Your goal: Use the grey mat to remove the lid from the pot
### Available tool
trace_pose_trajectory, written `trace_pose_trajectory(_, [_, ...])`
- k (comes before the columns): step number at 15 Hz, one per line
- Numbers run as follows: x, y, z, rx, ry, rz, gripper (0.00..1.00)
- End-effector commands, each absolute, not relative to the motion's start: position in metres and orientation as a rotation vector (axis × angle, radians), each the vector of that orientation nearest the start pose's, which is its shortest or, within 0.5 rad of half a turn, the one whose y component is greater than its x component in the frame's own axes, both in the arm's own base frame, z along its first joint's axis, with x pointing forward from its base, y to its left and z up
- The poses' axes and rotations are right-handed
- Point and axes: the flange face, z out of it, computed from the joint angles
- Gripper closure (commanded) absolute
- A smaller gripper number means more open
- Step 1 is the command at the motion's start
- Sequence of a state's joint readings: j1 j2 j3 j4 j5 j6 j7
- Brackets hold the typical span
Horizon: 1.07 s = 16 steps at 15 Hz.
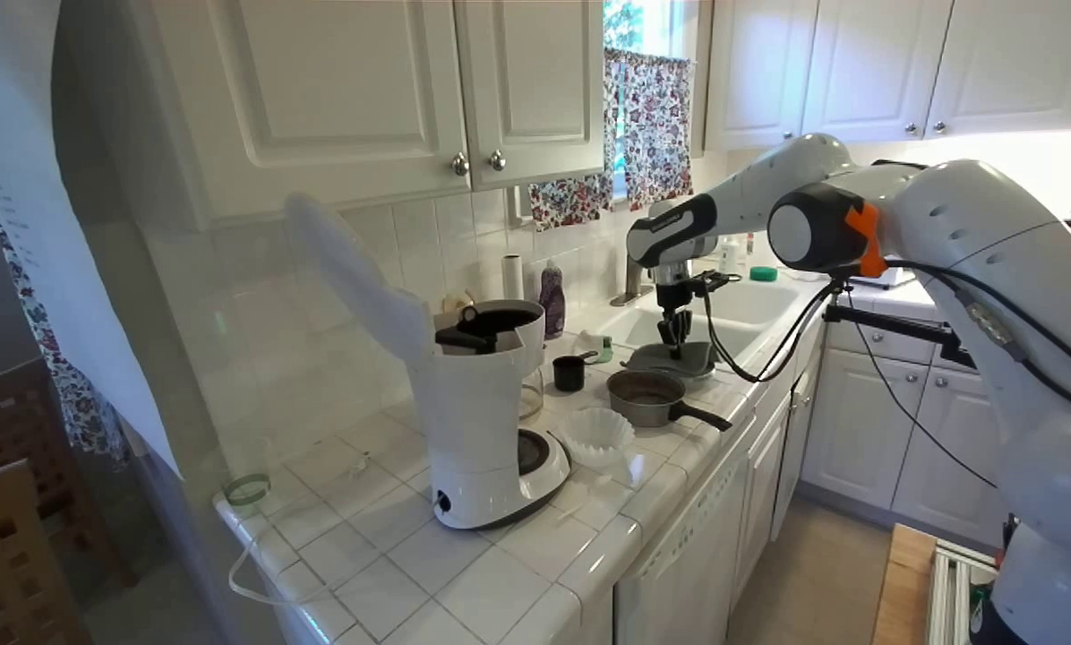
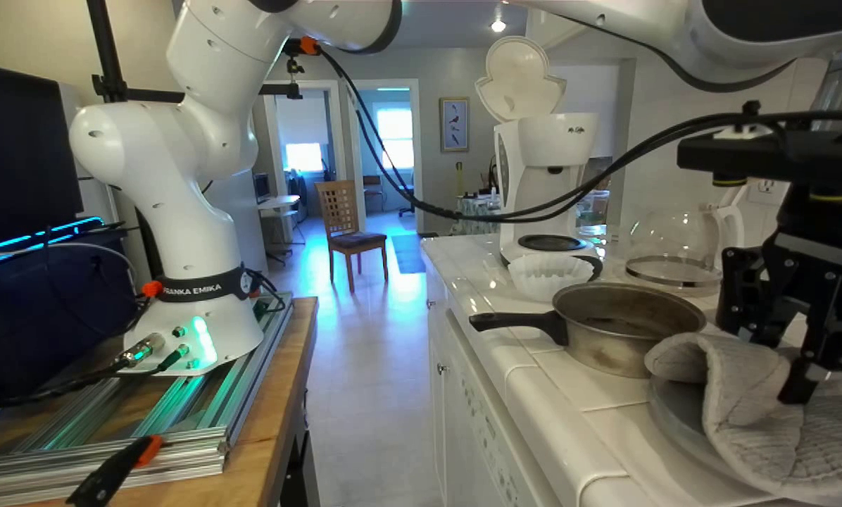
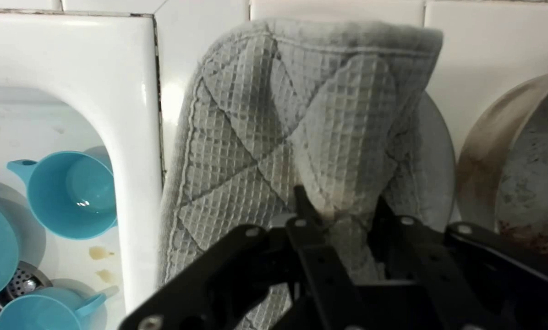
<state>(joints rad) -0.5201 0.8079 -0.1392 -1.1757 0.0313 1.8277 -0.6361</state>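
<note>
End effector [image 3: 341, 204] nearly closed w/ grey mat [image 3: 230, 156] fold btwn jaws, over lid [image 3: 439, 160], nr pot [image 2: 607, 348].

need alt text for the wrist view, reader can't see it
A black pincer is closed on a raised fold of the quilted grey mat, which largely hides a round, pale lid. An open pot is cut off at the right edge; turquoise cups sit in the white sink at left.
</note>
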Motion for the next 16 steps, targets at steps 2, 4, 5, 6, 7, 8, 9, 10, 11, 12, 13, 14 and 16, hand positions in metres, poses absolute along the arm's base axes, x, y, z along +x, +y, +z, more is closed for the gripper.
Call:
trace_pose_trajectory(2, [0.609, -0.432, 0.295, -3.088, -0.030, 0.280, 0.93])
trace_pose_trajectory(4, [0.610, -0.433, 0.292, -3.088, -0.030, 0.285, 0.93])
trace_pose_trajectory(5, [0.611, -0.432, 0.292, -3.087, -0.031, 0.287, 0.93])
trace_pose_trajectory(6, [0.611, -0.432, 0.291, -3.088, -0.032, 0.289, 0.93])
trace_pose_trajectory(7, [0.612, -0.432, 0.291, -3.086, -0.034, 0.293, 0.93])
trace_pose_trajectory(8, [0.612, -0.432, 0.290, -3.086, -0.035, 0.297, 0.93])
trace_pose_trajectory(9, [0.612, -0.432, 0.290, -3.084, -0.035, 0.301, 0.93])
trace_pose_trajectory(10, [0.612, -0.432, 0.290, -3.083, -0.036, 0.304, 0.93])
trace_pose_trajectory(11, [0.612, -0.431, 0.289, -3.081, -0.036, 0.308, 0.93])
trace_pose_trajectory(12, [0.613, -0.431, 0.288, -3.081, -0.037, 0.312, 0.93])
trace_pose_trajectory(13, [0.613, -0.431, 0.287, -3.080, -0.039, 0.316, 0.93])
trace_pose_trajectory(14, [0.614, -0.431, 0.285, -3.079, -0.039, 0.318, 0.93])
trace_pose_trajectory(16, [0.614, -0.430, 0.282, -3.079, -0.040, 0.322, 0.93])
